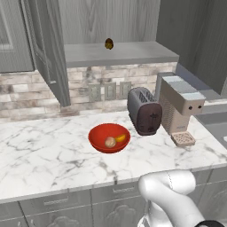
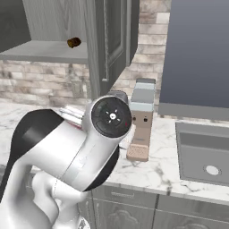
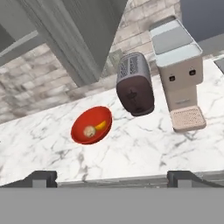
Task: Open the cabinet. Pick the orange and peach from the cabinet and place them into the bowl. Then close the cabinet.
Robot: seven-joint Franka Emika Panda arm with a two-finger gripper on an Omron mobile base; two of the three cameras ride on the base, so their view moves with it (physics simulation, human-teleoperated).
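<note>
The cabinet (image 1: 111,53) stands open, and one small dark brown-and-yellow thing (image 1: 108,43) sits on its shelf. The right base view shows a sink (image 2: 203,156); the arm hides the bowl there. One red bowl (image 1: 98,138) on the counter holds the peach (image 1: 110,142) and a yellow fruit (image 1: 120,138), partly hidden. One toaster (image 1: 144,111) stands near. The gripper (image 3: 112,178) is wide open, holding nothing.

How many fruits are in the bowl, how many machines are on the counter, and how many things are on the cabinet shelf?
Fruits in the glossy red round bowl: 2 (pale tan-pink peach, bright yellow fruit)
Counter machines: 2 (dark toaster, beige coffee machine)
Shelf things: 1 (small dark brown-and-yellow object)
Total: 5
</note>
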